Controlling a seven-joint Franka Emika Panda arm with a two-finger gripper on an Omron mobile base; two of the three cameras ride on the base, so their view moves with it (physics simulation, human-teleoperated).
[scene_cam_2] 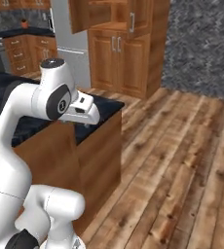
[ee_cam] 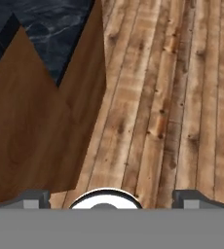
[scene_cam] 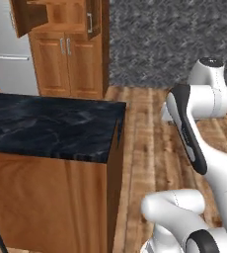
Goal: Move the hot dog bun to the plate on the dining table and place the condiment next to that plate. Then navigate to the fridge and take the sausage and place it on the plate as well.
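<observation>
Black marbled top and plain wood sides mark the dining table (scene_cam: 56, 123), the landmark here. Beyond its far end stands the fridge (scene_cam: 9, 54), light grey, beside wooden cabinets (scene_cam: 68, 59), both upper doors open. The gripper (ee_cam: 111, 199) looks down past the table's near corner onto the plank floor (ee_cam: 182, 97); its fingertips (ee_cam: 33, 198) stand far apart, holding nothing. The table's visible top is bare.

White arm (scene_cam: 219, 168), dark joints
</observation>
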